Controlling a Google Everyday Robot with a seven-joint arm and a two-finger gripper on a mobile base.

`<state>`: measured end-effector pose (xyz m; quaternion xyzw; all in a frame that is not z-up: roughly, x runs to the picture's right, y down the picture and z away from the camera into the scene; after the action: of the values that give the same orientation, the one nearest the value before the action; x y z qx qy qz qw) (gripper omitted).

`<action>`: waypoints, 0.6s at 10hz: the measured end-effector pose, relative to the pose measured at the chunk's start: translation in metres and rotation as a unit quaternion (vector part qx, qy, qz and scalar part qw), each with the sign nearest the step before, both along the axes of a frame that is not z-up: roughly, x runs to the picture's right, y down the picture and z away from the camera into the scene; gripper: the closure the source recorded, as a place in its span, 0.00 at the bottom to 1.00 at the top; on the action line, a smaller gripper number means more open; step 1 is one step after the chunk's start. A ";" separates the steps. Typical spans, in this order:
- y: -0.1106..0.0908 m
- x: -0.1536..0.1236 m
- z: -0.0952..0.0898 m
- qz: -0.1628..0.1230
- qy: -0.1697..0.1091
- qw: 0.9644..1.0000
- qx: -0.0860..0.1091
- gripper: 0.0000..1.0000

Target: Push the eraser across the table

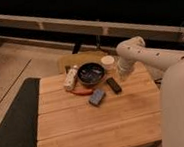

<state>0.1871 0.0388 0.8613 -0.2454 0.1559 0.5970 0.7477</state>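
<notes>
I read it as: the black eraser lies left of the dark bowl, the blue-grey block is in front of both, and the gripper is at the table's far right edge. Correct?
Not quite. The camera view shows the eraser right of the dark bowl, not left. The blue-grey block lies in front of both, and the gripper is just right of the white cup, not at the table's far right edge.

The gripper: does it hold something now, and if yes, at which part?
Most likely yes, a clear glass, by its rim. The gripper is closed on it, low over the table just right of the eraser, beside the white cup.
</notes>
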 end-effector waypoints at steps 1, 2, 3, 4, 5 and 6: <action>0.000 0.000 0.001 -0.002 0.004 1.000 -0.001 0.98; -0.002 0.007 0.005 -0.013 0.015 1.000 -0.003 0.98; -0.004 0.009 0.012 -0.027 0.023 0.999 -0.005 0.98; -0.008 0.004 0.023 -0.045 0.025 0.999 -0.009 0.98; -0.010 0.000 0.030 -0.053 0.025 0.998 -0.012 0.98; -0.011 -0.003 0.038 -0.062 0.027 0.998 -0.017 0.98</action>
<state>0.1842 0.0279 0.8997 -0.2317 0.2007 0.5530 0.7747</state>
